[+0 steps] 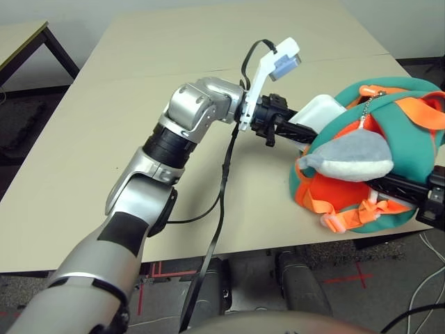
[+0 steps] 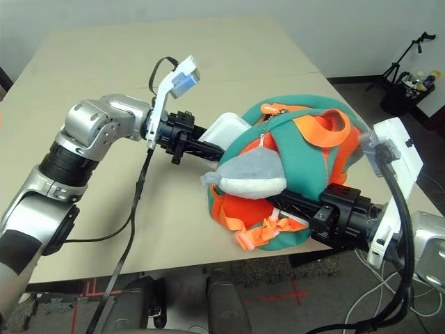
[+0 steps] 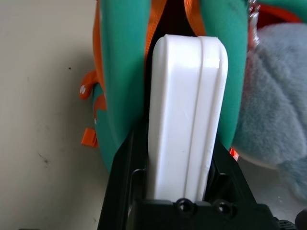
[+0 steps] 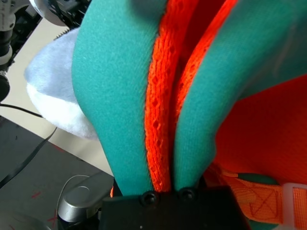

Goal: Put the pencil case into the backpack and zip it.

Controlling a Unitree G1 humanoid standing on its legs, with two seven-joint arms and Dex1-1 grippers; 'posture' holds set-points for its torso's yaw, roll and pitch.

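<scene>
The teal backpack (image 2: 306,118), with orange trim and straps, lies on its side at the table's right front. A grey plush charm (image 2: 250,174) hangs over its front. My left gripper (image 1: 297,132) is shut on the white pencil case (image 1: 321,111), reaching in from the left. The case's far end (image 3: 187,96) sits between the teal lips of the backpack's opening, and the rest sticks out toward my left wrist. From the right, my right gripper (image 2: 288,202) is shut on a fold of the backpack's teal fabric and orange mesh (image 4: 158,105), low on the side nearest me.
The beige table (image 1: 139,104) stretches away to the left and far side. Its front edge runs just below the backpack. A black cable (image 1: 219,209) hangs from my left wrist over that edge. A second table (image 1: 21,35) stands far left, and a stand (image 2: 407,56) is on the floor at right.
</scene>
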